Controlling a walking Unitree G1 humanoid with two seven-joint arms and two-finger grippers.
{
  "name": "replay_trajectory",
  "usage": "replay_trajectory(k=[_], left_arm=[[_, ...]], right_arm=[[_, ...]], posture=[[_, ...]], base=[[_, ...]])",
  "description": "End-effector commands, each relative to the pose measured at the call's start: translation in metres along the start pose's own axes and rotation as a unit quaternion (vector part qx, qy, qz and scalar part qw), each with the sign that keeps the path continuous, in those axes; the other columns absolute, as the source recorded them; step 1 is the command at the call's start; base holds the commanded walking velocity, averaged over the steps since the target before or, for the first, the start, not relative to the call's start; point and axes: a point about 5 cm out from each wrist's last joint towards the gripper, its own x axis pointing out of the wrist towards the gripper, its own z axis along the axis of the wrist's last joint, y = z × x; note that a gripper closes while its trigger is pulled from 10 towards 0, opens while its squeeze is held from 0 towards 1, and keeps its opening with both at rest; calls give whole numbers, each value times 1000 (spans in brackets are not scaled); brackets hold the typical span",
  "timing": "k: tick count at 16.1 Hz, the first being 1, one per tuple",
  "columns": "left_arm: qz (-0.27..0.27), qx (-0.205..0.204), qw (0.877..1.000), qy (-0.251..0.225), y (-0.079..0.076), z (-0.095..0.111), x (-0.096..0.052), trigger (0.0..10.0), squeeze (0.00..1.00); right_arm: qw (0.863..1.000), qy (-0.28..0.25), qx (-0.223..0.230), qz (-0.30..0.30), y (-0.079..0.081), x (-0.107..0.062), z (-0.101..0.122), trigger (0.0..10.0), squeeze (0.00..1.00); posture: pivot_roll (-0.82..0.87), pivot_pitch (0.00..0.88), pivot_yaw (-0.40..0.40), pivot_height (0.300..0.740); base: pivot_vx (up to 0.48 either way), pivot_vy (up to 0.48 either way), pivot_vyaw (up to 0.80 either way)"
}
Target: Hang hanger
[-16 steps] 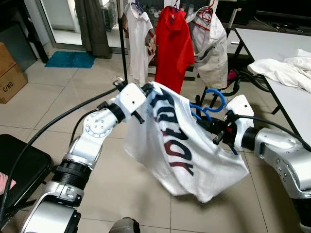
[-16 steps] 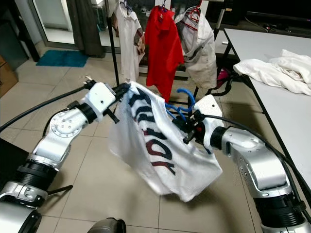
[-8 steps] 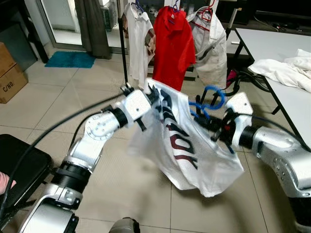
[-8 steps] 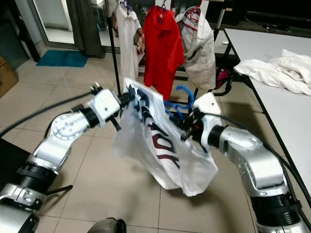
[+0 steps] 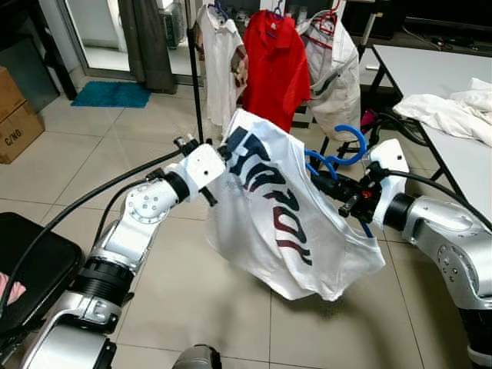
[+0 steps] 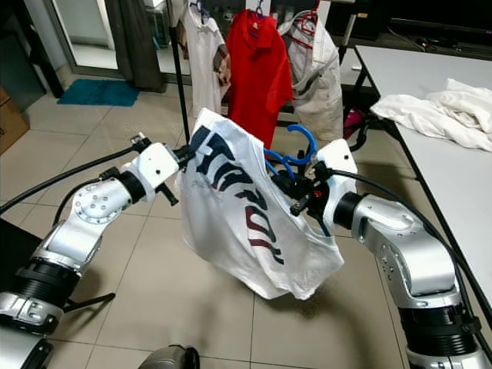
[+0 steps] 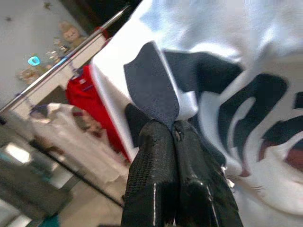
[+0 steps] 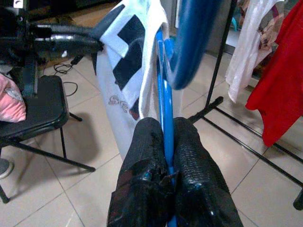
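- The left hand is pinching the left shoulder of a white T-shirt with dark lettering, fingers clenched on the fabric.
- The right hand is gripping a blue hanger inside the shirt.
- A clothes rack is standing just beyond, holding a red shirt.

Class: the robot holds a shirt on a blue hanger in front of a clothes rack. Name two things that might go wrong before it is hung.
1. The left gripper pinches only a small fold of the white T-shirt, which might slip free.
2. The right gripper clamps the thin blue hanger, which may twist, so its hook could miss the clothes rack.
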Motion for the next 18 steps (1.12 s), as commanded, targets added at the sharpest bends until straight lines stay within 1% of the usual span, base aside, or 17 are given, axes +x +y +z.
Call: replay_trajectory(k=[1, 2, 3, 4, 9, 12, 16, 17, 18], left_arm=[[-20, 3, 999, -25, -6, 9, 3, 0, 0], [-26, 2, 999, -31, -9, 11, 4, 0, 0], [-53, 3, 997, -48, -18, 17, 6, 0, 0], [-59, 4, 997, -51, -20, 18, 6, 0, 0], [-80, 4, 994, -72, -21, 25, 8, 0, 0], [-108, 2, 992, -68, -29, 24, 6, 0, 0], [-115, 1, 991, -66, -31, 22, 4, 0, 0], [-100, 11, 995, -27, -27, 10, 2, 0, 0], [-92, 16, 996, -10, -26, 5, 1, 0, 0]], right_arm=[[1000, -24, -10, -9, -3, -2, 11, 10000, 0], [1000, -22, -10, -12, -4, -2, 11, 10000, 0], [1000, -17, -13, -13, -3, -1, 10, 10000, 0], [1000, -13, -15, -13, -3, 0, 9, 10000, 0], [1000, -5, -13, -19, -3, 2, 6, 10000, 0], [1000, -4, -13, -25, -4, 2, 5, 10000, 0], [999, 1, -10, -35, -7, 2, 4, 10000, 0], [999, 0, -11, -40, -9, 2, 5, 10000, 0], [999, 0, -11, -43, -10, 1, 5, 10000, 0]], posture=[[40, 0, 20, 740], [40, 0, 20, 740], [40, 0, 21, 740], [40, 0, 21, 740], [41, 0, 22, 740], [41, 0, 22, 740], [42, 0, 23, 740], [42, 0, 23, 740], [40, 0, 25, 740]], base=[[0, 0, 0], [0, 0, 0], [0, 0, 0], [0, 0, 0], [0, 0, 0], [0, 0, 0], [0, 0, 0], [0, 0, 0], [0, 0, 0]])
